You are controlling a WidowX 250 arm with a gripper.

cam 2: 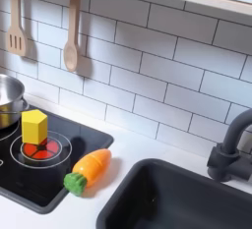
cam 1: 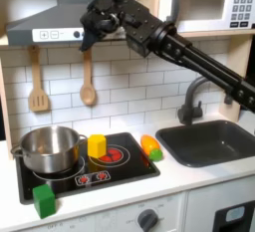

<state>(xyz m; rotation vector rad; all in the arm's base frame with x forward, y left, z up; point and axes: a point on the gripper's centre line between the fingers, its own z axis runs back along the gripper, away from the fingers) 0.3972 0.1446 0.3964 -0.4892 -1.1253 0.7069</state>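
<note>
My black gripper point(cam 1: 89, 37) hangs high in the first exterior view, in front of the grey range hood point(cam 1: 45, 22), well above the toy stove point(cam 1: 125, 168). It holds nothing that I can see, and its fingers are too dark to tell apart. Below it, in both exterior views, a yellow block point(cam 1: 97, 145) point(cam 2: 34, 127) stands on the red burner. An orange carrot with a green end point(cam 1: 150, 147) point(cam 2: 89, 168) lies at the stove's right edge. A silver pot point(cam 1: 50, 148) point(cam 2: 8, 97) sits on the left burner.
A green block point(cam 1: 44, 200) lies on the counter in front of the stove. A dark sink point(cam 1: 214, 141) point(cam 2: 187, 199) with a faucet point(cam 1: 191, 102) point(cam 2: 228, 149) is to the right. A spatula point(cam 1: 38, 82) and a wooden spoon point(cam 1: 88, 80) hang on the tiled wall. A microwave point(cam 1: 214, 2) sits top right.
</note>
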